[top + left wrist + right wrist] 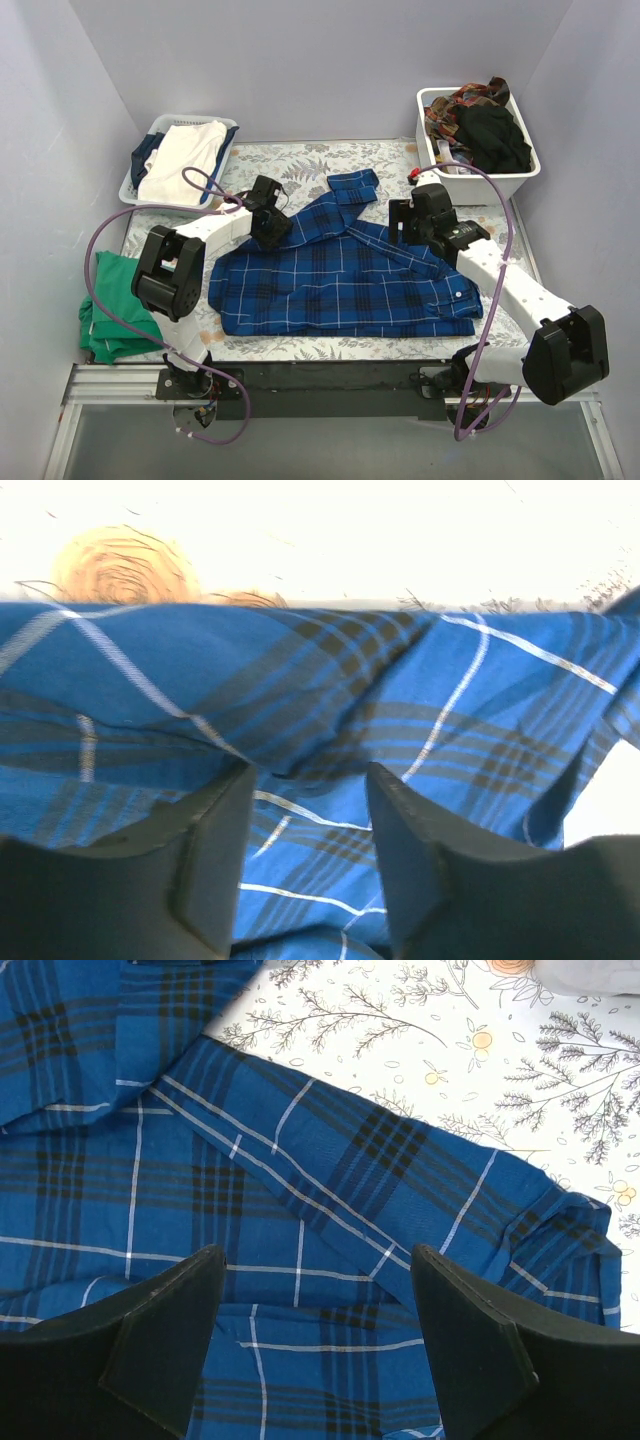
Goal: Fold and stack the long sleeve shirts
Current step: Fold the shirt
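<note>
A dark blue plaid long sleeve shirt (340, 280) lies spread over the middle of the table, one sleeve reaching toward the back. My left gripper (272, 225) is low over its upper left part. In the left wrist view its jaws (308, 780) stand partly apart, with a raised fold of the shirt (400, 680) just past the tips and cloth showing in the gap. My right gripper (408, 222) hovers over the shirt's upper right. Its fingers (318, 1260) are spread wide above a folded-over sleeve (330, 1170) and grip nothing.
A white basket (150, 165) at the back left holds white and dark clothes. A white bin (525, 165) at the back right holds dark and patterned clothes. A green garment (115, 310) lies at the table's left edge. The floral table cloth (300, 160) covers the table.
</note>
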Available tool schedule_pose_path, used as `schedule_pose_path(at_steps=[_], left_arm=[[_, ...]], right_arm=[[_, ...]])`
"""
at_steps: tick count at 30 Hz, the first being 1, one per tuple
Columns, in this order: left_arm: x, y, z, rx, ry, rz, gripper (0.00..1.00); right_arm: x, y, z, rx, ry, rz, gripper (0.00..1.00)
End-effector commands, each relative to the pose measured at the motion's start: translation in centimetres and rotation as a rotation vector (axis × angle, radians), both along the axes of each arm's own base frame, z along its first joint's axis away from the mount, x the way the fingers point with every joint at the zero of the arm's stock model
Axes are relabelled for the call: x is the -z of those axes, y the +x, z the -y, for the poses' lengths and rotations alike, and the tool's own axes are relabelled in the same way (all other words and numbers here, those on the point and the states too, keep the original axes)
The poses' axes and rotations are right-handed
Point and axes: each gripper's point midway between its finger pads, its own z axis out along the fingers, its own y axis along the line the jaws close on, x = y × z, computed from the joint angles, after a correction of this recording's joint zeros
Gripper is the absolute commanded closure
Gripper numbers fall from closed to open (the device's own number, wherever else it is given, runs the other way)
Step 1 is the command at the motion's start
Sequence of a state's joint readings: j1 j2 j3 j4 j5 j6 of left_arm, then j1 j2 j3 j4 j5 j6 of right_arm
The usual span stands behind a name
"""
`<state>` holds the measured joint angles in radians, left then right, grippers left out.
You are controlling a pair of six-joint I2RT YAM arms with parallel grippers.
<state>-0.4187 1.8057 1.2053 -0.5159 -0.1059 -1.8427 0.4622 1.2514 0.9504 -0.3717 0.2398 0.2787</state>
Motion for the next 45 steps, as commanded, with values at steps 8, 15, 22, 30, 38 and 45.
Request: schedule_pose_path(at_steps=[8, 15, 22, 30, 38, 45], left_arm=[[1.0, -0.3, -3.0, -0.062, 0.123, -0.041, 0.67], [0.9, 0.0, -3.8, -0.070, 0.123, -0.036, 0.84], [-1.8, 0.9, -5.0, -0.078, 0.140, 0.037, 0.47], [-1.9, 2.1, -5.5, -0.075, 0.123, 0.035, 0.39], [0.7, 2.7, -4.3, -0.019, 0.106, -0.012, 0.52], [2.9, 1.1, -5.7, -0.024, 0.182, -0.090, 0.80]], right_arm=[[2.8, -1.9, 2.1, 0.104, 0.010, -0.106, 0.18], [4.4, -3.2, 3.7, 0.183, -0.028, -0.190, 0.22], [5.1, -3.8, 3.8, 0.201, -0.009, -0.218, 0.24], [5.8, -4.1, 3.8, 0.201, -0.014, -0.244, 0.24], [6.5, -4.7, 4.0, 0.203, -0.023, -0.266, 0.25], [6.8, -4.9, 4.1, 0.210, -0.022, -0.277, 0.25]])
